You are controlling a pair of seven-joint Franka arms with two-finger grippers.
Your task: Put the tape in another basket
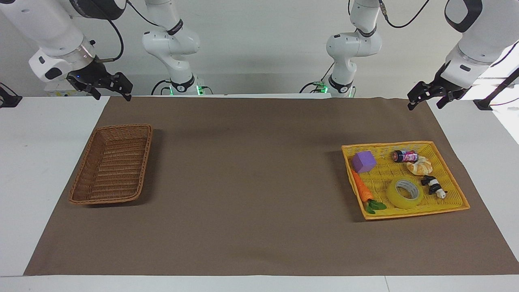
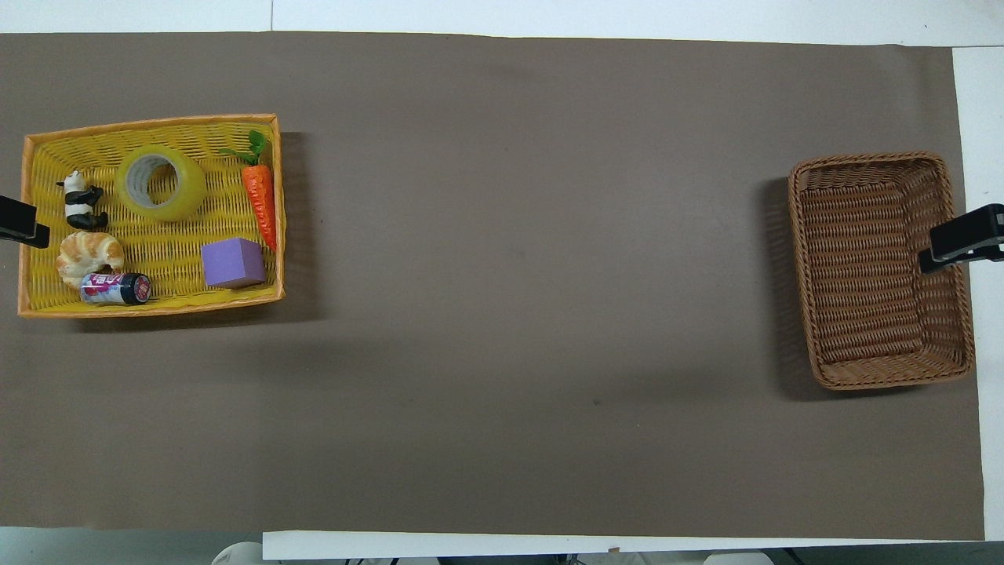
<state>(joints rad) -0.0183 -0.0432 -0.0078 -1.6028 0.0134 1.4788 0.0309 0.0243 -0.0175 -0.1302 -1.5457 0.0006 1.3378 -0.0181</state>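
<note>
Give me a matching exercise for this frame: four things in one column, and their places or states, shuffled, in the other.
Things:
1. tape
2. brown basket
3. purple block
4. left gripper

Places or states:
A. holds nothing
B. lying flat in the yellow basket, beside the panda figure
C. raised, jaws open
D. beside the carrot, nearer the robots than the tape

Pairs: 1-B, 2-A, 3-D, 4-C

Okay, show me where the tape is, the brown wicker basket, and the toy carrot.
tape (image 1: 404, 193): facing view, on the roll's yellow upper face.
brown wicker basket (image 1: 111, 164): facing view, on its woven floor.
toy carrot (image 2: 260, 200): overhead view, on the orange body.
</note>
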